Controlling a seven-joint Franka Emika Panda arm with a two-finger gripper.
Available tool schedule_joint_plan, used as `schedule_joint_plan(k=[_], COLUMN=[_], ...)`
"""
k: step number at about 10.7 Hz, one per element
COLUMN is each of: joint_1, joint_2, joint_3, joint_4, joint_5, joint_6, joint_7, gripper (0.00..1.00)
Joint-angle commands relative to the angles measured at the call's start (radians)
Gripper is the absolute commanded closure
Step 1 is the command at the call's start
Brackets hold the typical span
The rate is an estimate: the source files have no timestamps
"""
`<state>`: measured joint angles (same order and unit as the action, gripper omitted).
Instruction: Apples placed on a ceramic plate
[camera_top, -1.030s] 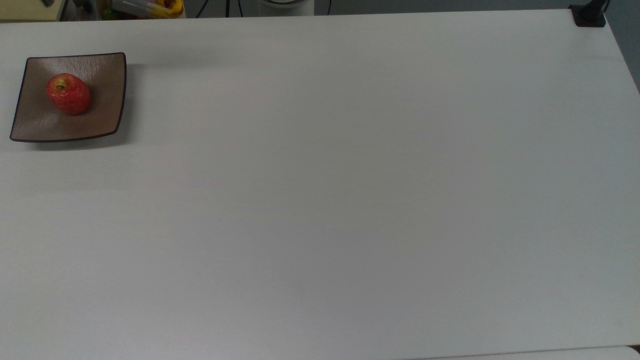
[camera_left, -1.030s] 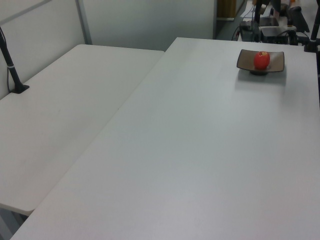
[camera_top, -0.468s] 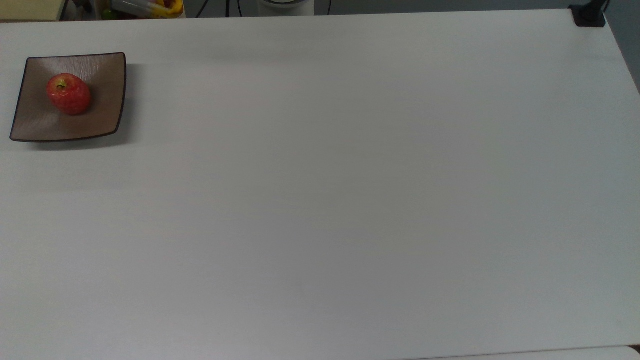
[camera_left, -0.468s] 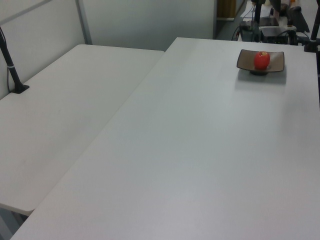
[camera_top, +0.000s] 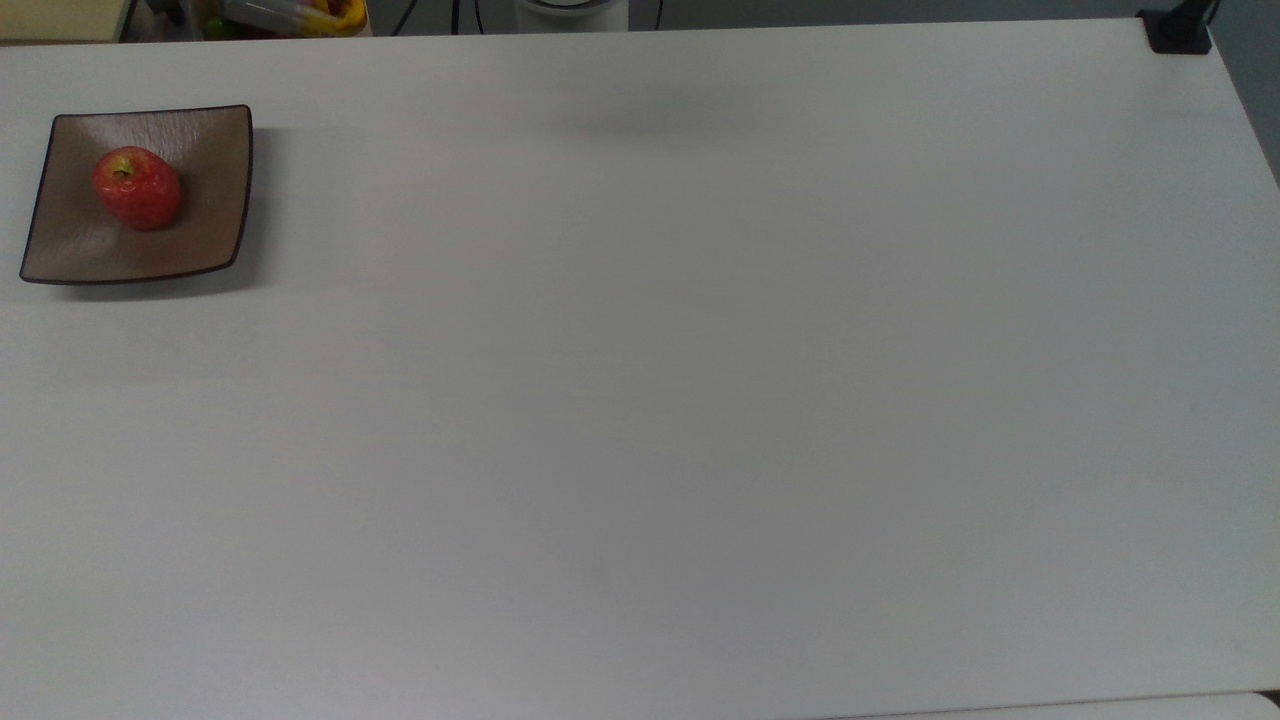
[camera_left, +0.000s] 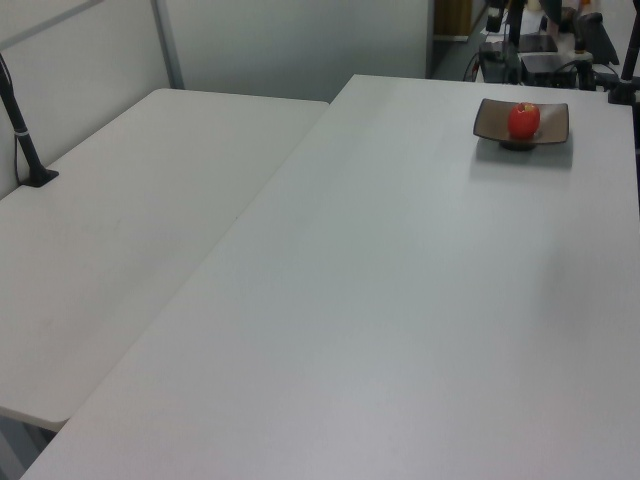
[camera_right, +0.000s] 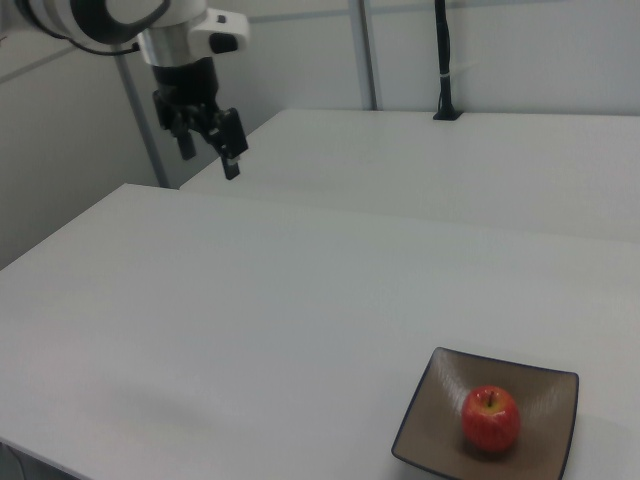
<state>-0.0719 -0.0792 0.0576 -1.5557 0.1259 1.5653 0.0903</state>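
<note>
Apple resting on the plate, claw raised and apart

Apple (camera_top: 137, 189) sits on the ceramic plate (camera_top: 210, 150), a little off the plate's middle toward the top view's left, its yellow-green stem hollow facing up. The plate is square, taupe-brown with a thin dark rim and upturned corners, and it lies flat on the white table (camera_top: 700, 400) near the table's far corner on the top view's left. In the left view the apple (camera_left: 523, 120) and plate (camera_left: 555, 120) lie far from the camera, close to the table's edge on the left view's right. In the right view the plate (camera_right: 430, 415) is near the camera with the apple (camera_right: 490, 419) on it. The claw (camera_right: 208, 148) hangs in the air well apart from the plate, up and toward the right view's left, its two dark fingers (camera_right: 232, 140) spread with nothing between them. A second white table (camera_left: 130, 230) adjoins the first, away from the plate.
</note>
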Motion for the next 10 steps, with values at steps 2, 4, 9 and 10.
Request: schedule_joint_plan(k=[2, 4, 9, 10], joint_1=[0.020, 0.040, 0.174, 0.175], joint_2=[-0.010, -0.005, 0.013, 0.010], joint_3=[0.080, 0.080, -0.076, -0.076], joint_4=[-0.099, -0.131, -0.129, -0.129], joint_5=[-0.075, -0.101, -0.086, -0.084], joint_6=[0.102, 0.157, 0.183, 0.183], joint_7=[-0.038, -0.125, -0.187, -0.185], gripper=[0.00, 0.00, 0.00, 0.00])
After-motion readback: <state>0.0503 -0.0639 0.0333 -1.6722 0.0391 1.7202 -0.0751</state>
